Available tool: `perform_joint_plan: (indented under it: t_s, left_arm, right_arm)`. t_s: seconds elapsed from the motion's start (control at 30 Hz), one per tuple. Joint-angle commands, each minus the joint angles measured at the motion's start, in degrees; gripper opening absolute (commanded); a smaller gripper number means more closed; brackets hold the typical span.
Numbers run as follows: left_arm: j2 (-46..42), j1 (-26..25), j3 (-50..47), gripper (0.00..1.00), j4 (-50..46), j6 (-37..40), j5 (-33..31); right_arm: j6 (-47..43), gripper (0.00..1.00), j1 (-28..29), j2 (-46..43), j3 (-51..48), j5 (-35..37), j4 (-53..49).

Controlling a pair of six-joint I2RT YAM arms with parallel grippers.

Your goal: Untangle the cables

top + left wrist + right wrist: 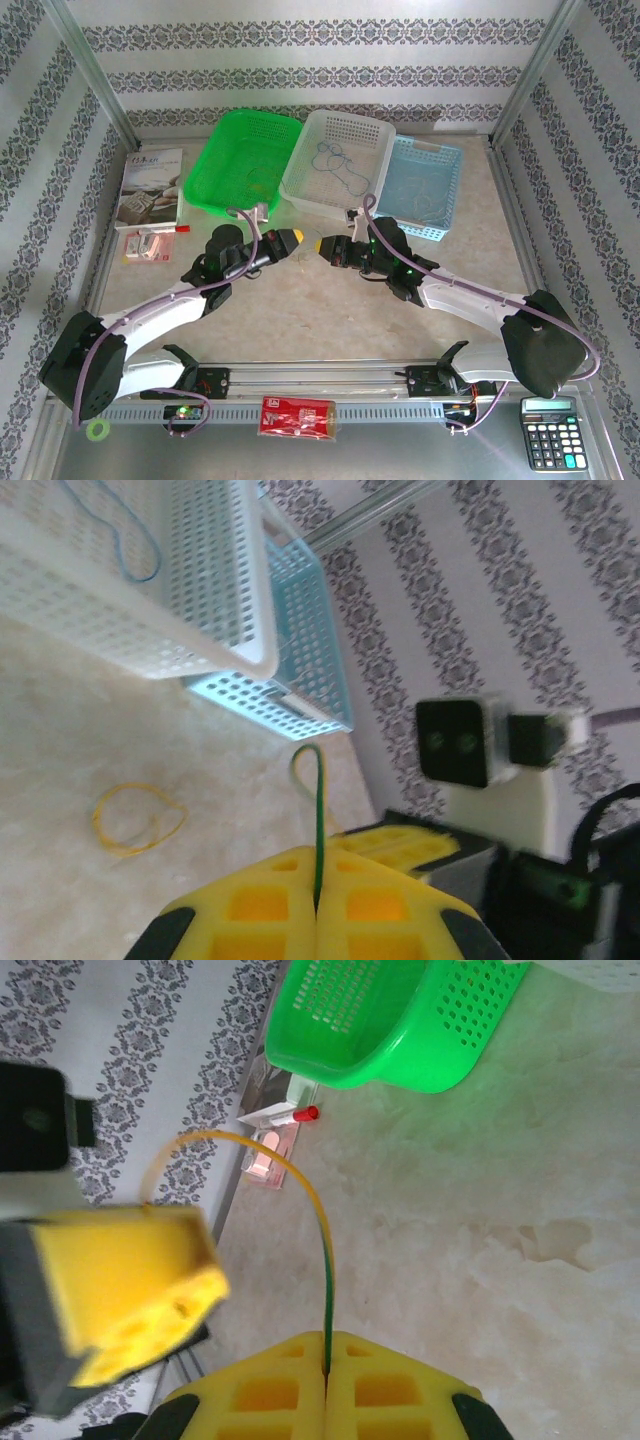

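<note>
Bright, even light; blurred close-ups.

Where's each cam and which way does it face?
Top external: above, behind the robot, looks down at table; left arm, right arm show.
Left wrist: on left arm, faces white basket; left end effector shut on cable.
Right wrist: on right arm, faces green basket; right end effector shut on it too.
Shared: both wrist views show that cable.

Two matching robot arms, left arm (150, 368) and right arm (465, 292), with white shells and bulky black joint housings. A thick purple wire (594, 345) loops along each. The left gripper (297, 238) and right gripper (320, 245) have blocky yellow fingers (255, 905) with square recesses
</note>
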Motion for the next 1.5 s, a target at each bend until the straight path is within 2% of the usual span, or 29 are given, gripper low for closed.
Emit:
perform_joint_plan:
  t_s: [0.0, 0.2, 0.4, 0.43, 0.5, 0.63, 0.7, 0.8, 1.0, 1.13, 1.3, 1.47]
  left_arm:
    - [-1.9, 0.7, 5.4, 0.00, -1.5, 1.4, 2.1]
    - [-2.1, 0.9, 11.4, 0.00, -1.0, -0.9, 5.7]
    - [-0.5, 0.9, 12.8, 0.00, 3.8, -5.0, 7.2]
    - [-0.5, 0.9, 12.8, 0.00, 3.8, -4.9, 7.0]
    - [-0.5, 1.1, 12.8, 0.00, 3.5, -4.5, 6.4]
    - [-0.6, 1.7, 12.5, 0.00, 4.6, -5.2, 5.5]
    - [-0.5, 2.3, 13.2, 0.00, 4.5, -5.3, 5.8]
    - [-0.6, 3.5, 14.5, 0.00, 3.5, -5.0, 6.2]
    - [-1.8, 10.4, 17.6, 0.00, -1.0, -2.5, 7.7]
    - [-1.0, 16.4, 21.6, 0.00, -7.2, 2.4, 9.1]
    - [2.9, 23.1, 27.1, 0.00, -14.3, 10.0, 8.8]
    - [9.4, 27.7, 31.8, 0.00, -17.9, 15.4, 7.4]
  right_arm:
    - [-4.3, 0.00, 1.0, 0.5, 0.3, 2.5, -1.2]
    - [-8.8, 0.00, 3.8, 4.8, 2.0, 7.1, -3.9]
    - [-8.6, 0.00, 5.4, 8.5, 3.8, 6.8, -3.0]
    - [-8.5, 0.01, 5.4, 8.5, 4.0, 6.7, -3.0]
    - [-8.5, 0.11, 5.3, 8.3, 4.2, 7.1, -3.1]
    - [-8.6, 0.18, 4.6, 7.8, 4.5, 7.2, -3.5]
    - [-8.6, 0.27, 4.3, 7.7, 4.4, 7.2, -3.7]
    - [-8.6, 0.29, 3.8, 7.8, 4.1, 7.2, -3.6]
    - [-8.5, 0.30, 2.4, 6.5, 2.4, 7.4, -4.1]
    - [-8.9, 0.36, 1.2, 5.0, 0.7, 7.9, -5.1]
    - [-9.8, 0.44, -0.8, 1.2, -1.9, 9.1, -7.8]
    - [-12.0, 0.48, -2.7, -3.6, -3.3, 11.6, -12.8]
